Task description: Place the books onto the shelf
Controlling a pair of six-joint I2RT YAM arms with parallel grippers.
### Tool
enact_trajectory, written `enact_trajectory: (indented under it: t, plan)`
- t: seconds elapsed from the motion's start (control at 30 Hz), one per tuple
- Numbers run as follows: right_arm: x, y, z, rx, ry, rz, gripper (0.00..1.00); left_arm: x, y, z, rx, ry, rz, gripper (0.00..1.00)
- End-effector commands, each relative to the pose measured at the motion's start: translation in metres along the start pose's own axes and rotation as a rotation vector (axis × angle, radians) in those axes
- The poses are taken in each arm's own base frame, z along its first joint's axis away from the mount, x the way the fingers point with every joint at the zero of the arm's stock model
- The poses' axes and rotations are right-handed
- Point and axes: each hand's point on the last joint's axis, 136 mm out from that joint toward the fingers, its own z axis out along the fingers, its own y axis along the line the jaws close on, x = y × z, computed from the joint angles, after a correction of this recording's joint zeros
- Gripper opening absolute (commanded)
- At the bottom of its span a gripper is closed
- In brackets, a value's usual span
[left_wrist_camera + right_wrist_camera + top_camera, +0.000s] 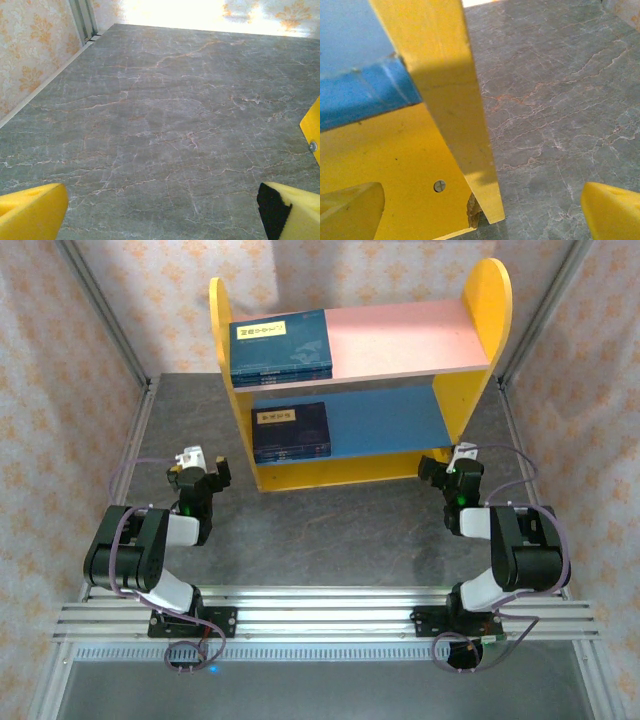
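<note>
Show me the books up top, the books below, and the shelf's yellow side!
Dark navy books on pink board (283,345): top view, cover middle.
Dark navy books on blue board (291,432): top view, cover middle.
Yellow round-topped wooden side panel (487,315): top view, upper part.

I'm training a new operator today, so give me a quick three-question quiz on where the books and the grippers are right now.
1. True or false: books lie on both the pink upper board and the blue lower board of the shelf.
2. On each board, the books sit at which end? A left, B middle, C right.
3. Fill in: the left gripper and the right gripper both have their jaws ___.
Key: 1 true; 2 A; 3 open.
</note>
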Motion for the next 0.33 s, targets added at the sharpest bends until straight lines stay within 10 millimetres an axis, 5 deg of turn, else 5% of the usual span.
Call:
enact_trajectory:
  t: [0.0, 0.3]
  plan:
    - [-0.0038, 0.0014, 0.0012, -0.001, -0.008, -0.015, 0.99, -0.0105, 0.0037, 0.0017, -0.029, -0.031, -0.01, 0.99]
    - [-0.0038, 0.0013, 0.0015, -0.001, -0.008, -0.015, 0.99, -0.0109, 0.0038, 0.0016, -0.03, -0.032, -0.01, 0.99]
